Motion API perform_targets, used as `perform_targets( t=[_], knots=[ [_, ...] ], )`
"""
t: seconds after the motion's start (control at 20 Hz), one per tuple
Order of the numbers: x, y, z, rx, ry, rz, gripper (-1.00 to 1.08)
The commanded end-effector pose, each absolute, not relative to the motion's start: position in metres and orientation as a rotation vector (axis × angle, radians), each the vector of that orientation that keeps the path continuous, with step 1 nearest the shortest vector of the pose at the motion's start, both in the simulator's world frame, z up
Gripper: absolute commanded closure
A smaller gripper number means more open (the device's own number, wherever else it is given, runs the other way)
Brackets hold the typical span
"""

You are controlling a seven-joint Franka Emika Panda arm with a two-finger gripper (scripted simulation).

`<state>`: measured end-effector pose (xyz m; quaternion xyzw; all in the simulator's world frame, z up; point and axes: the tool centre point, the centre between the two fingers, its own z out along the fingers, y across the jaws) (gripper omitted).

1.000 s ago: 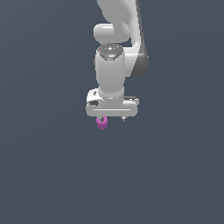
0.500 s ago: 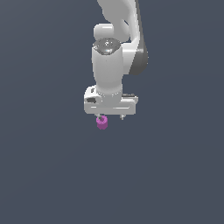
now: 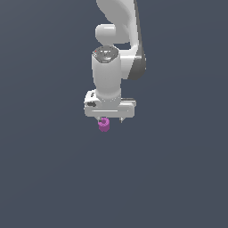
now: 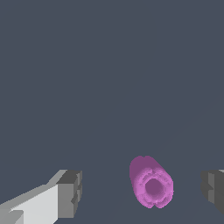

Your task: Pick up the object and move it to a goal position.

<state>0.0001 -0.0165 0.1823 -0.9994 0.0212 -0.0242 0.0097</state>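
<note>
Magenta and bumpy, the object (image 4: 151, 183) looks light and stiff, standing between the claw's (image 4: 142, 192) spread fingers, best pinched across its sides.

The object (image 3: 103, 124) I'm after is a small magenta-purple stubby cylinder with a bumpy skin (image 4: 151, 182). It stands upright on the dark grey floor, and in my wrist view one round end faces the camera, showing a darker hollow in its middle. In the exterior view it sits toward that view's left beneath my pincer.
</note>
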Motion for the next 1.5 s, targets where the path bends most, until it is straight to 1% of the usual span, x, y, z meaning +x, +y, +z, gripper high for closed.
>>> perform_targets(
  t=[0.0, 0.35, 0.65, 1.1, 1.45],
  knots=[
    [-0.008, -0.023, 0.169, -3.124, 0.060, -0.065, -0.92],
    [-0.044, -0.045, 0.123, -3.136, 0.031, -0.027, -0.92],
    [-0.066, -0.056, 0.101, -3.141, 0.015, -0.005, -0.92],
    [-0.071, -0.058, 0.093, -3.141, 0.012, 0.000, -0.92],
    [-0.073, -0.058, 0.064, -3.142, 0.011, 0.000, -0.92]
  ],
)
